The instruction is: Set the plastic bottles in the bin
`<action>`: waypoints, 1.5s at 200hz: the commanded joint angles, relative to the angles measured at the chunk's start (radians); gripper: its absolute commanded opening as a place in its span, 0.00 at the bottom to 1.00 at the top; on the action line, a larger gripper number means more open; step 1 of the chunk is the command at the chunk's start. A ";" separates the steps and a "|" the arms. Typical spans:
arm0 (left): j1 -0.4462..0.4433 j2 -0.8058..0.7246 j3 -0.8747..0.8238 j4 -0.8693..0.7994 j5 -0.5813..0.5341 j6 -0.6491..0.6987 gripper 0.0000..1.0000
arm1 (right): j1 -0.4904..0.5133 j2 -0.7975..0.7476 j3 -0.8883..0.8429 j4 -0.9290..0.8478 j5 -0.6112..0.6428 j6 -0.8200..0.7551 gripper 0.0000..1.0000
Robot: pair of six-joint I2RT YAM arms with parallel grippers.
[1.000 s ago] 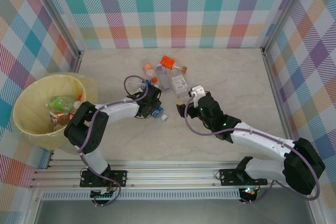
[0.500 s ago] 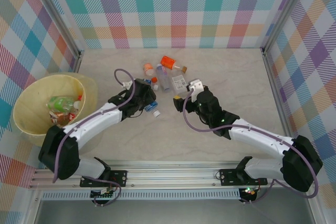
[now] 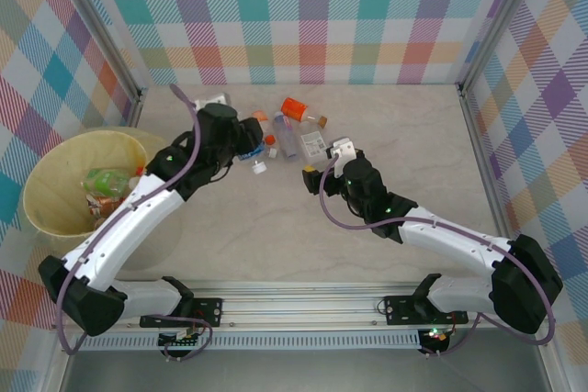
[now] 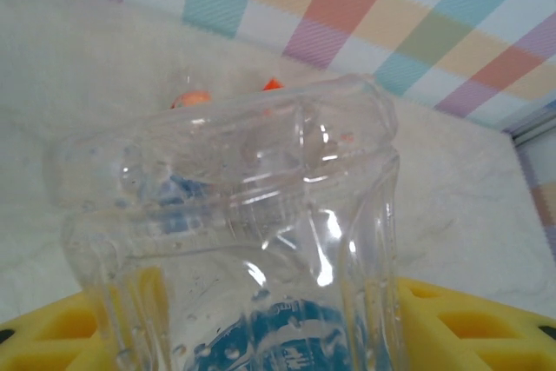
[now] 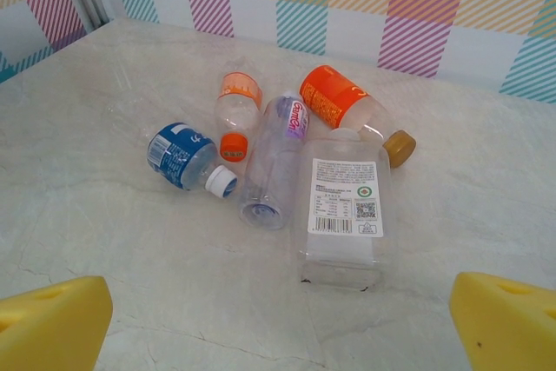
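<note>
Held bottle (image 4: 243, 215): crushed, clear, blue-labelled; raised over the table (image 3: 276, 245), at 9 o'clock of the loose bottles.
Left gripper (image 4: 261, 336): part-closed on the held bottle, yellow pads (image 4: 469, 319) on both flanks.
Bin (image 3: 55, 158): at 8 o'clock of the held bottle, well apart; some bottles inside.
Carry risk: the thin, dented wall may fold or slip between the pads, so the bottle drops short of the rim.
Loose bottles (image 5: 278, 158): five lying clustered, several touching.
Right gripper (image 5: 278, 327): jaws wide, empty, at 5 o'clock of the cluster.
Pick risk: a nudge may roll the round bottles apart; the flat one lies low.
</note>
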 commanded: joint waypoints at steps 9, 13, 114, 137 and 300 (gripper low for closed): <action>0.042 -0.067 0.101 -0.048 -0.027 0.106 0.48 | 0.001 -0.009 0.020 0.040 0.030 0.006 1.00; 0.047 -0.070 0.113 -0.053 -0.032 0.114 0.48 | 0.001 -0.008 0.020 0.041 0.031 0.007 1.00; 0.248 -0.168 0.239 -0.162 -0.334 0.264 0.47 | -0.001 -0.002 0.029 0.039 0.043 0.012 1.00; 0.321 -0.167 0.252 -0.234 -0.468 0.258 0.47 | -0.001 -0.007 0.034 0.035 0.042 0.016 1.00; 0.744 -0.186 0.052 -0.519 -0.495 0.140 0.48 | -0.002 -0.008 0.110 -0.047 0.025 0.018 1.00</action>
